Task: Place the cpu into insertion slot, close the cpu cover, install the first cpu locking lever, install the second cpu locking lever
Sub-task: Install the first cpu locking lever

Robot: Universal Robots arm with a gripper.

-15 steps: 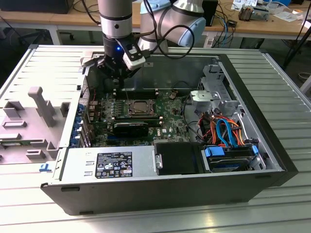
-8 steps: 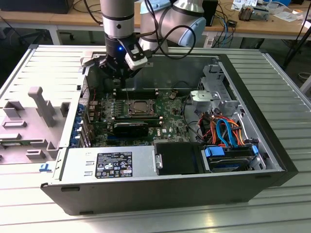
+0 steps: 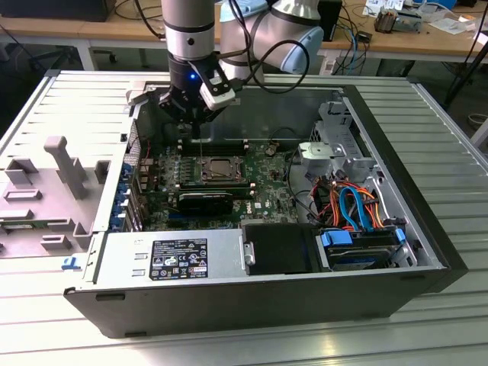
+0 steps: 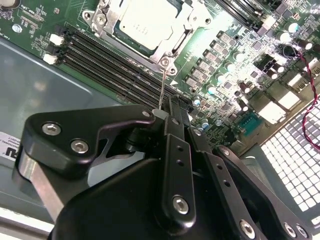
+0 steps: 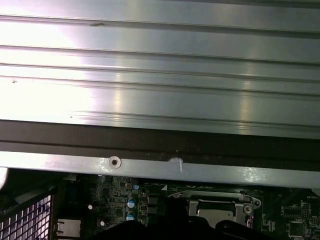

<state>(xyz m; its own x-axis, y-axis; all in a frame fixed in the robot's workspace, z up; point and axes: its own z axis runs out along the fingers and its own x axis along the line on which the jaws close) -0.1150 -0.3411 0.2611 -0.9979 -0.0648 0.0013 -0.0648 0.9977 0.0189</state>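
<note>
Silver-grey, the cpu (image 4: pixel 141 21) lies flat in the insertion slot (image 3: pixel 220 169) on the green motherboard (image 3: pixel 267 164), its metal top facing up out of the open computer case (image 3: pixel 396 191). Being square, it has no clear long axis; in the exterior view its edges run roughly parallel to the long black memory slots (image 4: pixel 115 67) beside the socket. The cpu cover (image 4: pixel 170 37) lies down over it, its silver frame around the chip's top, which shows through the window. A thin wire locking lever (image 4: pixel 161 87) stands up from the socket's corner in the second wrist view and reaches the gripper's tips.

The arm (image 3: pixel 188 23) comes straight down from above at the far side of the case, wrist vertical, with the gripper (image 3: pixel 197 126) pointing down just behind the socket in the exterior view. In the second wrist view the gripper (image 4: pixel 167 112) has its fingers pressed together, with the lever's upper end at their tips; whether they pinch it I cannot tell

In the first wrist view the ribbed metal table (image 5: pixel 160 60) and the case's rim lie above the socket
</note>
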